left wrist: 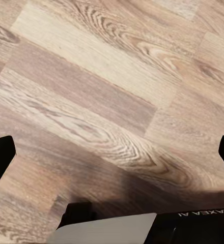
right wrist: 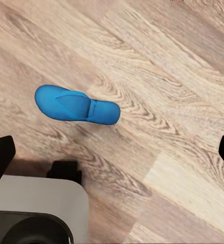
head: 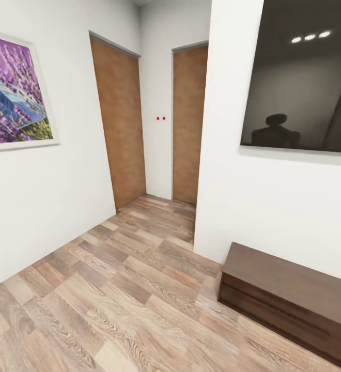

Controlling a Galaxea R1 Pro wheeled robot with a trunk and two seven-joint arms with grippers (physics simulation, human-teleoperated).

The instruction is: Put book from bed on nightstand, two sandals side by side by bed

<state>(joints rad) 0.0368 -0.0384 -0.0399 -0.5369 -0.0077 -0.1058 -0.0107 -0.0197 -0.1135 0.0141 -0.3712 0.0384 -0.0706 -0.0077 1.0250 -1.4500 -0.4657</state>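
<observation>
— Why are both arms just hanging over bare boards?

— My guess is the robot is in transit. The head view looks down a hallway with two wooden doors point(head: 120, 121), a lavender picture point(head: 15, 93) on the left wall, a dark wall screen point(head: 302, 77) and a low dark bench point(head: 294, 305) with no lamp on it, so not a nightstand.

— And the sandals?

— One blue sandal point(right wrist: 76, 105) lies flat on the wood floor point(right wrist: 173, 76) under the right wrist camera, sole down, near the robot's grey base point(right wrist: 35, 208) but apart from it.

— Is anything gripped?

— No. The right gripper point(right wrist: 112, 152) has its fingers point(right wrist: 0, 157) spread wide at the picture's two edges, with the sandal lying on the floor beyond the gap (touching neither). The left gripper point(left wrist: 112, 152) is spread just as wide over plain planks point(left wrist: 91, 86).
</observation>
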